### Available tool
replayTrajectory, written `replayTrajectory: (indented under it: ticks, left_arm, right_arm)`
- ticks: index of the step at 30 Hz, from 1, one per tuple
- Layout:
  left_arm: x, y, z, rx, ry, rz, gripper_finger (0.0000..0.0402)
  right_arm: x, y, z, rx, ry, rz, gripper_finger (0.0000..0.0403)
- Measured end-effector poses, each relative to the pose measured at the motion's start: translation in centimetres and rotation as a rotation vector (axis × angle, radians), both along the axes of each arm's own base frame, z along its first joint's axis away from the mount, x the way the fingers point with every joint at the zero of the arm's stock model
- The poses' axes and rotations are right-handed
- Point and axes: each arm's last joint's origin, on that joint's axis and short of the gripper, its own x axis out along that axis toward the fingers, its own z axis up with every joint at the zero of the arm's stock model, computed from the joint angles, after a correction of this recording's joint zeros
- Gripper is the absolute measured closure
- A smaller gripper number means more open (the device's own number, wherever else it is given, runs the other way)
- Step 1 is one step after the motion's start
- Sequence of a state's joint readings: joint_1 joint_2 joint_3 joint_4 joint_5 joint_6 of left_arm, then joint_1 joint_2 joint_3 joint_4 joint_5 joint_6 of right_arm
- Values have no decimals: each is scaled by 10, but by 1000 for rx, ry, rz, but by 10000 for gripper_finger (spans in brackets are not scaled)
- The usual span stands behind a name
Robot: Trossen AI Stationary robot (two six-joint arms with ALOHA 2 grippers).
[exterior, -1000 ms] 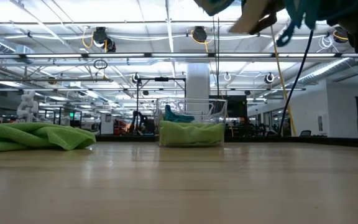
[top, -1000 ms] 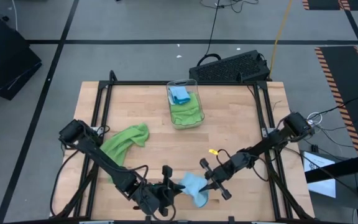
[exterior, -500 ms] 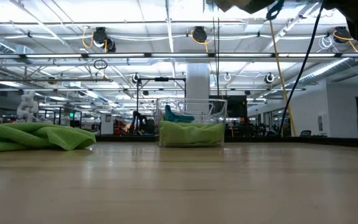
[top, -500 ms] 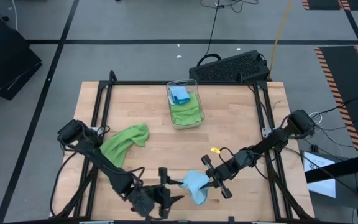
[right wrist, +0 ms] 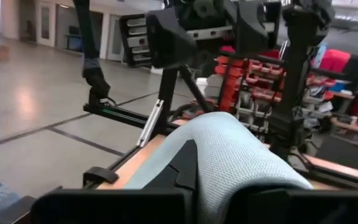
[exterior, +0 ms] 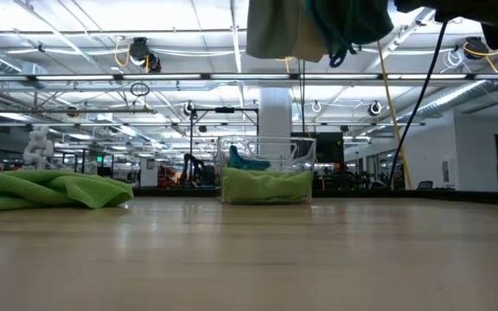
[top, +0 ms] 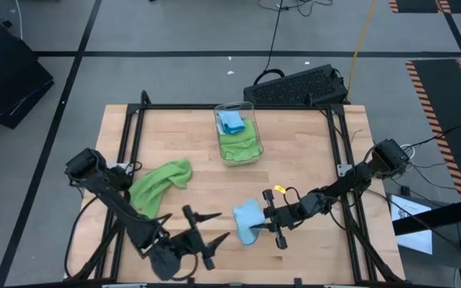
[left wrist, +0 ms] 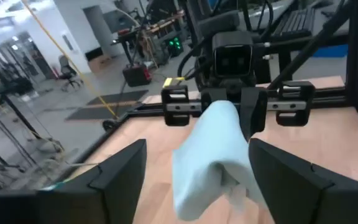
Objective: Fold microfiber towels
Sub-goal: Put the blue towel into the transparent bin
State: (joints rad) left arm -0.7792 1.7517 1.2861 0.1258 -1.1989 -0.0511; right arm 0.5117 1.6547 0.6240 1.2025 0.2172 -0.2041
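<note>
right pincer grips blue towel | left pincer open | wooden table

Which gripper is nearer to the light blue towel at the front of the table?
Right. The right gripper is shut on the light blue towel, holding it above the table. The left gripper is open beside the towel, clear of it.

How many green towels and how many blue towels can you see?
Green towels: 2, one loose on the table, one in the bin.
Blue towels: 2, one in the bin, one held by the right tool.
Total: 4
</note>
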Motion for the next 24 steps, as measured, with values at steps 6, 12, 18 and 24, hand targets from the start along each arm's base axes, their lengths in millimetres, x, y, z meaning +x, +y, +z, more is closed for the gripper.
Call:
replayTrajectory:
  ticks: [6, 12, 18, 24]
  left_arm:
    - [29, 27, -7, -82, 11, -9, 44]
    - [48, 47, -7, -175, 38, -141, 11]
    - [56, 62, -12, -209, 97, -164, 32]
    - [59, 69, -16, -155, 152, -179, 36]
  right_arm:
    - [1, -2, 1, -43, -22, -59, 390]
    - [0, -2, 4, -110, -53, -66, 390]
    - [-3, -6, 15, -134, -74, -116, 390]
    - [-7, -8, 23, -138, -73, -112, 390]
